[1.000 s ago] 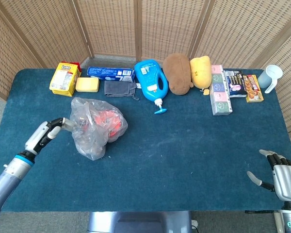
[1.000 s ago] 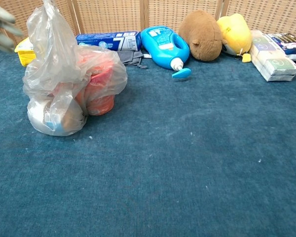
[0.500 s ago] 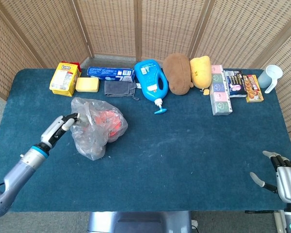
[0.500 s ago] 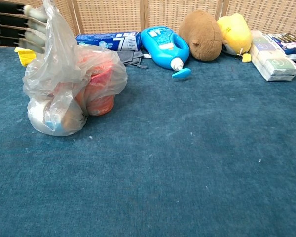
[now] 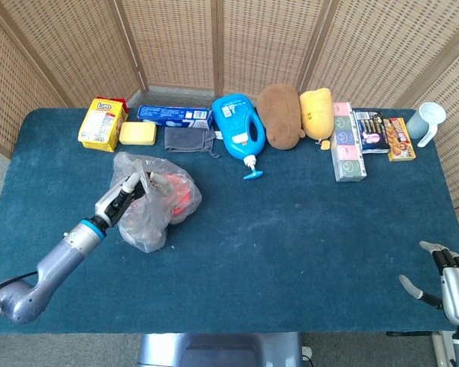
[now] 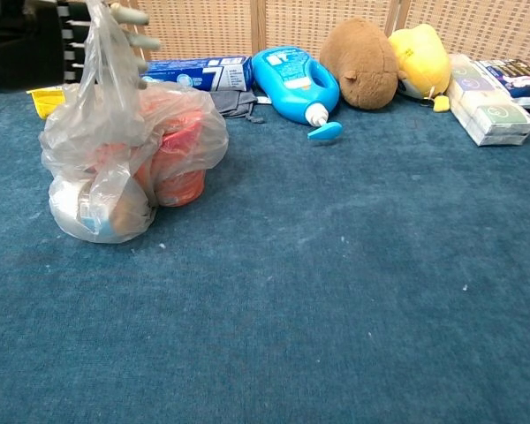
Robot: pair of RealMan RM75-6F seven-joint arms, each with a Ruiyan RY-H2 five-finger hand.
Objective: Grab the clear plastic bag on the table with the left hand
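The clear plastic bag [image 5: 164, 200] stands on the blue table [image 5: 306, 229] at the left, with red and white items inside and its gathered neck sticking up [image 6: 102, 53]. My left hand [image 5: 125, 196] is at the bag's upper left side. In the chest view the left hand [image 6: 79, 35] sits level with the neck, and its straight, spread fingers [image 6: 128, 40] reach across behind the thin plastic. I see no closed grip on the bag. My right hand [image 5: 453, 284] hangs open at the table's near right corner, holding nothing.
Along the back edge lie a yellow box [image 5: 102, 124], a sponge [image 5: 137, 133], a blue carton [image 5: 174, 114], a grey cloth [image 5: 188, 138], a blue detergent bottle [image 5: 239, 130], two plush toys [image 5: 281, 115], several flat boxes [image 5: 347, 141] and a cup [image 5: 428, 121].
My left hand has moved right, from beside the bag to against its top, with fingers now reaching past the neck. The right hand has barely moved. The bag has stayed put.
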